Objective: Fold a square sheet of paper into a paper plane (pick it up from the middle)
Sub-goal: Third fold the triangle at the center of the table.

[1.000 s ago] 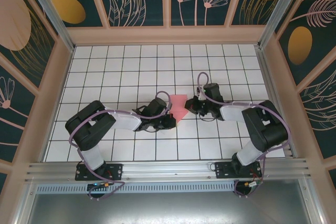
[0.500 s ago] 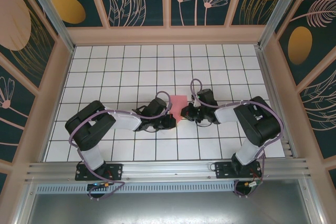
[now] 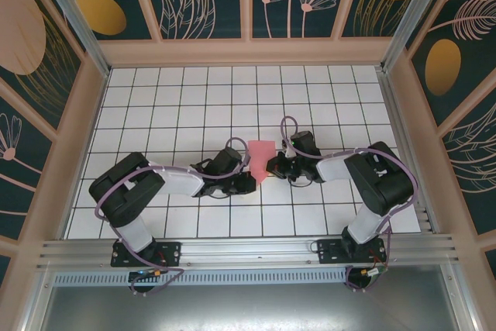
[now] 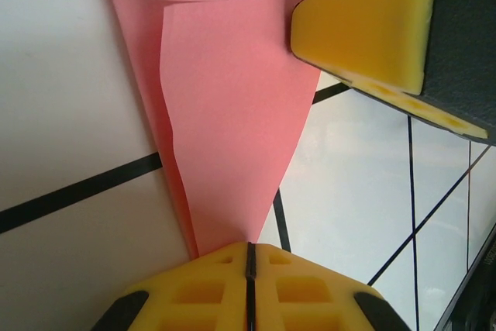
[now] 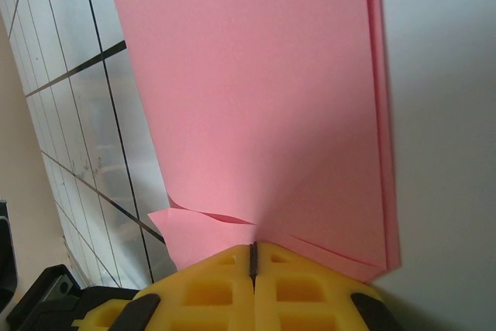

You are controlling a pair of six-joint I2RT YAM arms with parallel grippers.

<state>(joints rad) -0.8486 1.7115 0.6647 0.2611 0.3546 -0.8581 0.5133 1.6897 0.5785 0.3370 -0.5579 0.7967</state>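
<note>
The left arm (image 3: pixel 178 180) has shifted leftward. The left pincer (image 4: pixel 249 250) and right pincer (image 5: pixel 253 250) each clamp the folded pink paper (image 3: pixel 260 154).

Salmon-pink paper (image 3: pixel 261 154) is lying on a white, black-gridded bench (image 3: pixel 178 91); teal walls (image 3: pixel 213 1) are showing peach floral patterns.

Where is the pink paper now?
Top view: the folded pink paper is near the middle of the table, gripped by the left claw and right claw.

No readable text, labels or numbers.
</note>
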